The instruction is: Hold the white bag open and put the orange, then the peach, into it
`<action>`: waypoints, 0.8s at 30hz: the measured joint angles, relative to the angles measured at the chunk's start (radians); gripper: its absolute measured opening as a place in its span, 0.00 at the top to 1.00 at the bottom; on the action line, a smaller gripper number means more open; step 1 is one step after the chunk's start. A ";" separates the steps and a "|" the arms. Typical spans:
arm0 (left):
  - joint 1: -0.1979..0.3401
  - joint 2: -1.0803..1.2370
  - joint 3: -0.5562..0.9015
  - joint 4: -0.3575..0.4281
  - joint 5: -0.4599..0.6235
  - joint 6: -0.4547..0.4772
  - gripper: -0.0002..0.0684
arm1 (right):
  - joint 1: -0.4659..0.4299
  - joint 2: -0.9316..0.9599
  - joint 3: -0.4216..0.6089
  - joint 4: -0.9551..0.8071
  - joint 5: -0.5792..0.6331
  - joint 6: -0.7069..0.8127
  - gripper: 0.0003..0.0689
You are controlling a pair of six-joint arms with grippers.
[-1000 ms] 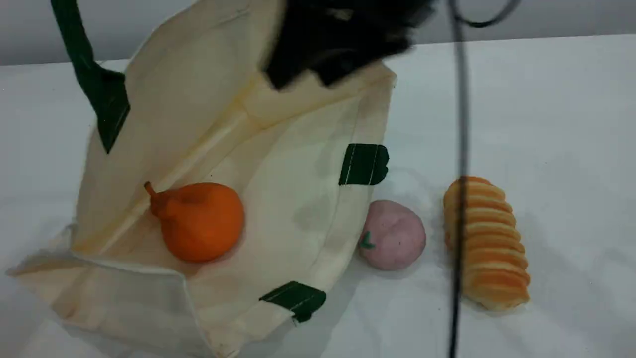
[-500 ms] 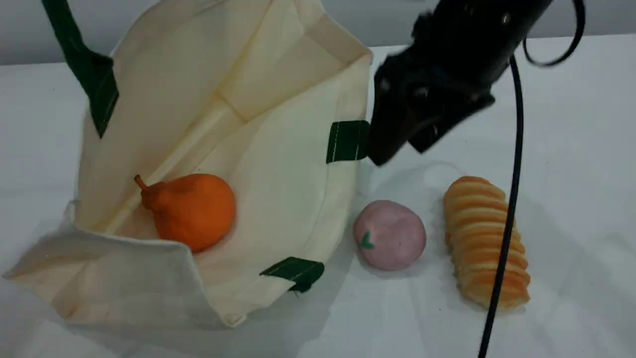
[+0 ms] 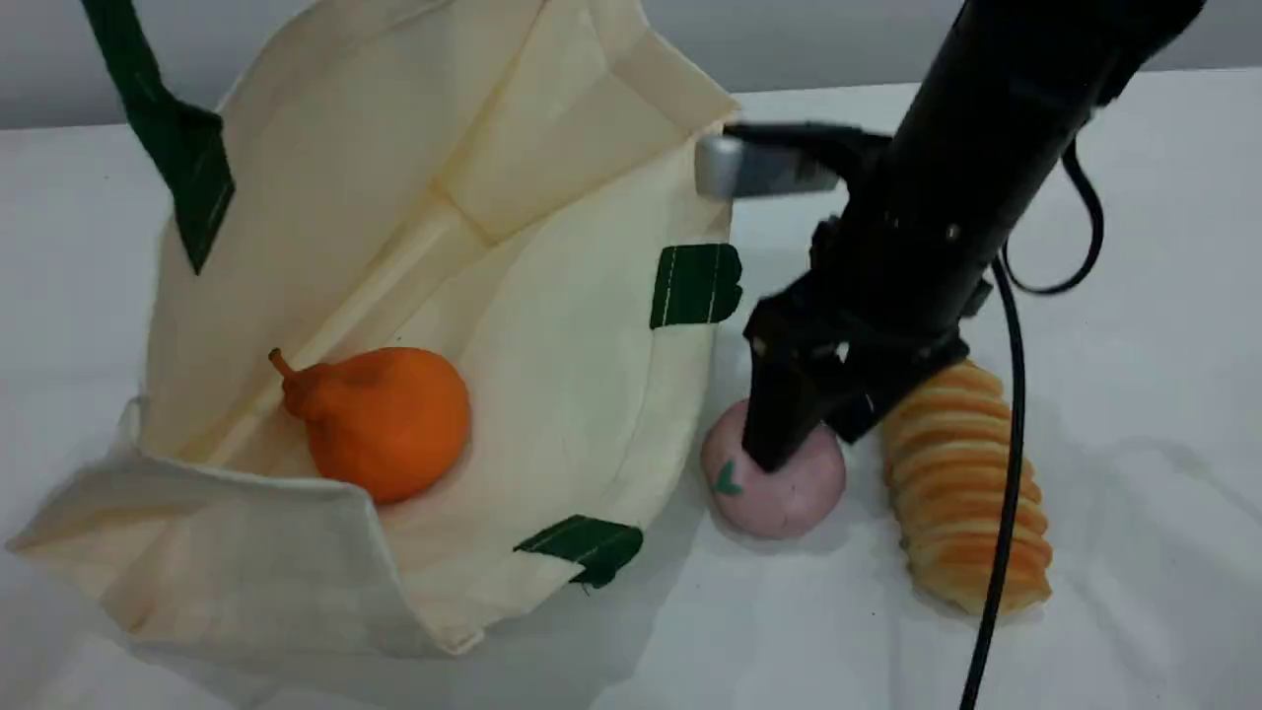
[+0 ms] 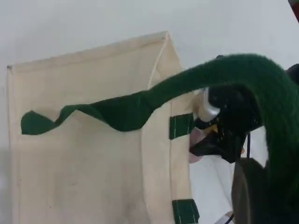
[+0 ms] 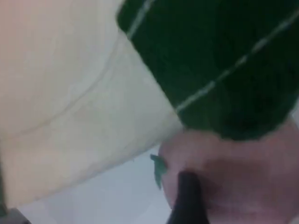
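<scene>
Right gripper [image 3: 810,434] was low over the table [image 3: 1134,296], jaws well apart. Left gripper [image 4: 252,200] was clamped on the green strap [image 3: 158,128], holding the white bag [image 3: 444,197] open. Inside lay the orange [image 3: 380,419]. Outside, just beside the rim, sat the peach [image 3: 789,493], directly under the straddling right fingers, bag mouth leftward.

green strap [image 3: 177,148] cut off at top.

The bag [image 3: 552,325] lies open on the table [image 3: 1134,296] with the orange [image 3: 385,419] inside it, the peach [image 3: 789,493] just beside the bag's right edge under the right gripper [image 3: 813,439], and the bread loaf [image 3: 961,493] farther right of the bag, beyond the peach.
</scene>
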State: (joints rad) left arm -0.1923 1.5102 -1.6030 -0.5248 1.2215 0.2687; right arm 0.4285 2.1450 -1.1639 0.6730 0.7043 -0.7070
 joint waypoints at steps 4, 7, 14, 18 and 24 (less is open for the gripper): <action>0.000 0.000 0.000 -0.001 0.000 -0.001 0.91 | 0.000 0.017 0.000 0.010 0.004 0.000 0.30; 0.000 0.000 0.000 -0.001 0.000 -0.001 0.91 | 0.000 0.017 0.000 0.010 0.013 0.000 0.36; 0.000 0.000 0.000 -0.001 0.000 -0.001 0.91 | 0.000 0.017 0.000 0.003 0.024 -0.002 0.73; 0.000 0.000 0.000 -0.001 0.000 -0.001 0.91 | -0.001 0.005 -0.001 -0.001 0.038 -0.008 0.73; 0.000 0.000 0.000 -0.006 0.000 -0.001 0.91 | -0.028 -0.087 0.000 -0.035 0.059 -0.003 0.73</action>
State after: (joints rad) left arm -0.1923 1.5102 -1.6030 -0.5311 1.2215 0.2677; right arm 0.4000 2.0584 -1.1639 0.6380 0.7638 -0.7101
